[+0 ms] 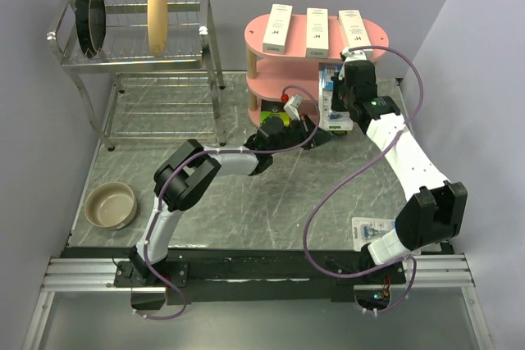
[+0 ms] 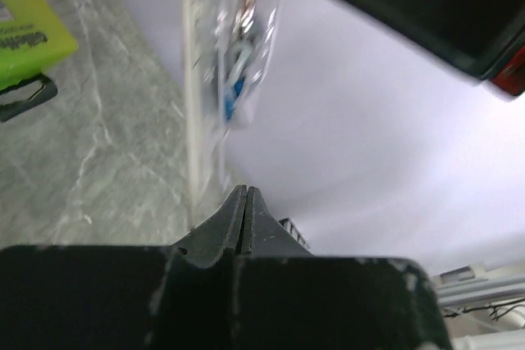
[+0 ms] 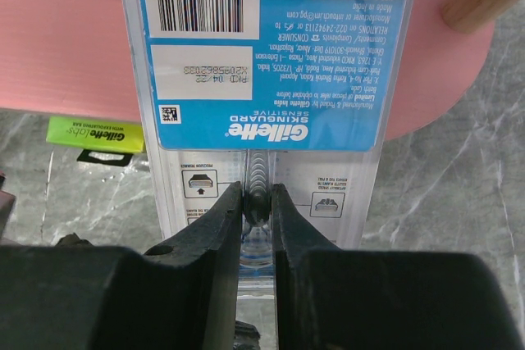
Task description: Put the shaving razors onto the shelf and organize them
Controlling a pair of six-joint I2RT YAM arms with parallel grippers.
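The pink shelf (image 1: pixel 373 38) carries three white boxes (image 1: pixel 317 32) side by side on its top board. My right gripper (image 1: pixel 342 110) is shut on a clear blister pack with a blue card (image 3: pixel 262 55), gripping the razor handle and holding the pack upright against the pink board (image 3: pixel 66 38). The pack shows edge-on in the left wrist view (image 2: pixel 238 55). My left gripper (image 2: pixel 244 194) is shut and empty just left of it (image 1: pixel 320 134). A black-and-lime box (image 3: pixel 94 134) lies on the table by the shelf (image 2: pixel 25 38). A second blister pack (image 1: pixel 373 231) lies at the front right.
A metal dish rack (image 1: pixel 135 55) with dark plates and a tan plate stands at the back left. A tan bowl (image 1: pixel 111 205) sits at the front left. A wooden shelf post (image 3: pixel 480 2) is just right of the held pack. Purple cables loop over the table.
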